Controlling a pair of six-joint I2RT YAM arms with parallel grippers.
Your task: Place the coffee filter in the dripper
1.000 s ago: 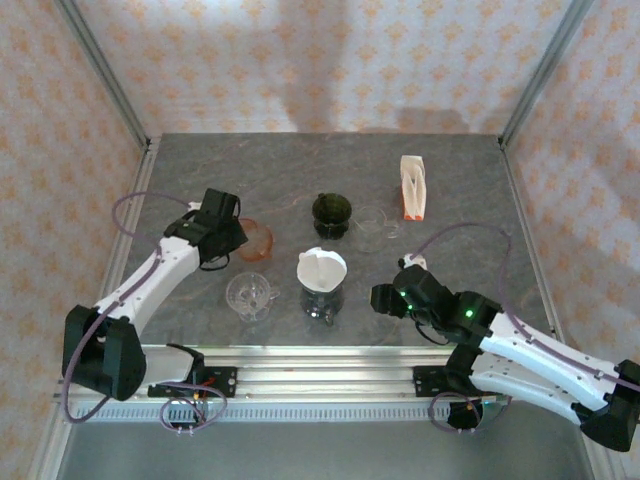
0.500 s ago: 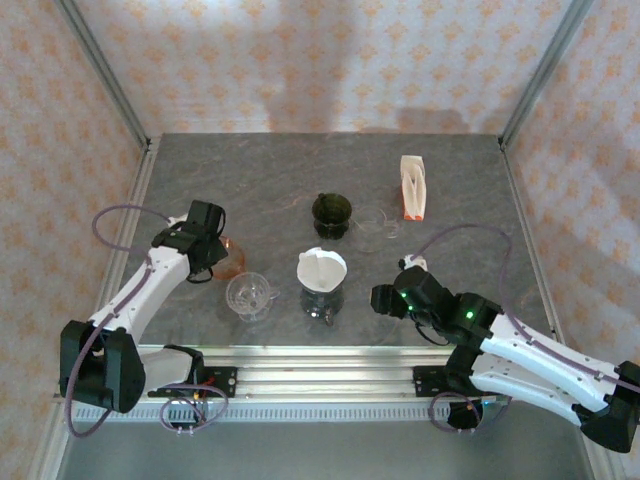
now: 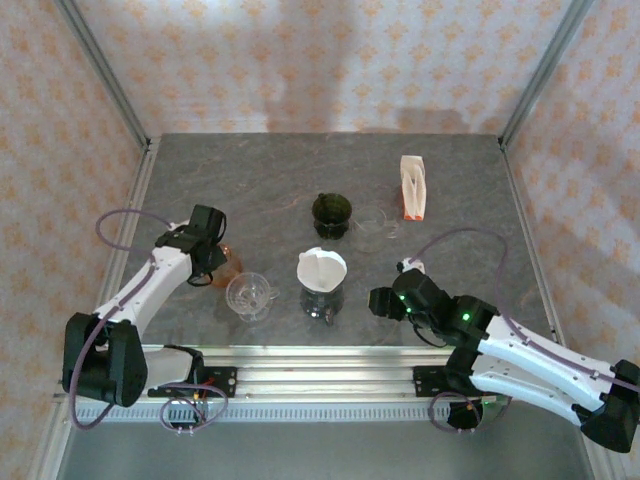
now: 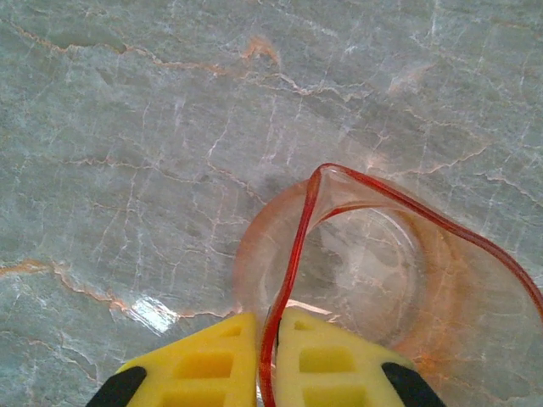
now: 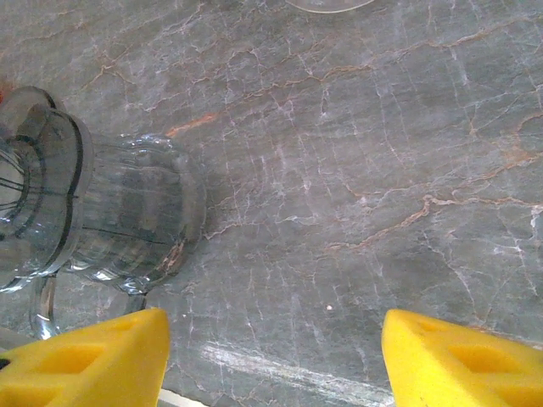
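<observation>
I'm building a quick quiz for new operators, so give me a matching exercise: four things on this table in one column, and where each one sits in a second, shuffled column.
Things:
1. orange dripper
2. green cup
3. coffee filter
4. carton

Places:
A. sitting atop the clear glass vessel at centre
B. pinched at its rim by the left gripper
C. standing alone toward the far right
D. just behind the glass vessel

Pairs: 1-B, 2-D, 3-A, 4-C
</observation>
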